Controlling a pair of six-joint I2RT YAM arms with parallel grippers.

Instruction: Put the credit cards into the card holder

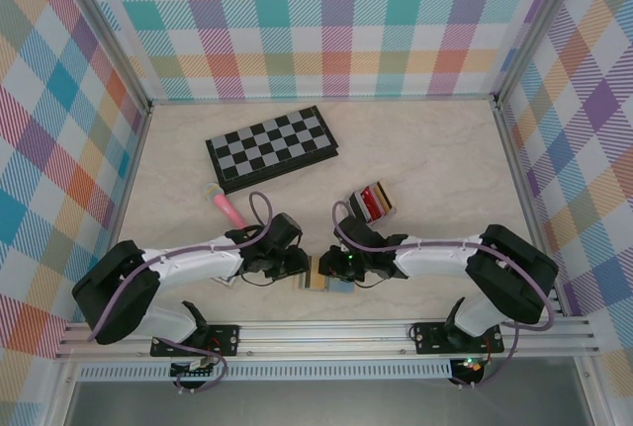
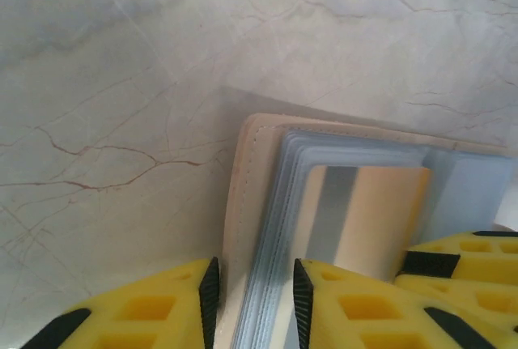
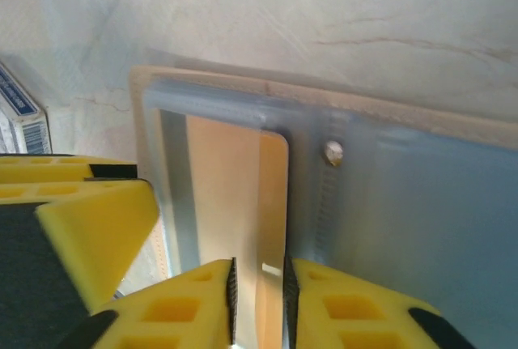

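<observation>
A: What holds the gold-orange card (image 3: 222,203)?
B: The clear sleeves of the tan wallet (image 2: 243,195), directly ahead of the left claw (image 2: 255,284) and the right claw (image 3: 259,284). A box, with red and black cards, stands beyond the right claw.
A: And the jaws?
B: The right ones are slightly apart, with the card's edge in the gap. The left ones straddle the wallet's edge; whether they press it, I cannot tell. Bare surface (image 2: 121,82) lies ahead.
</observation>
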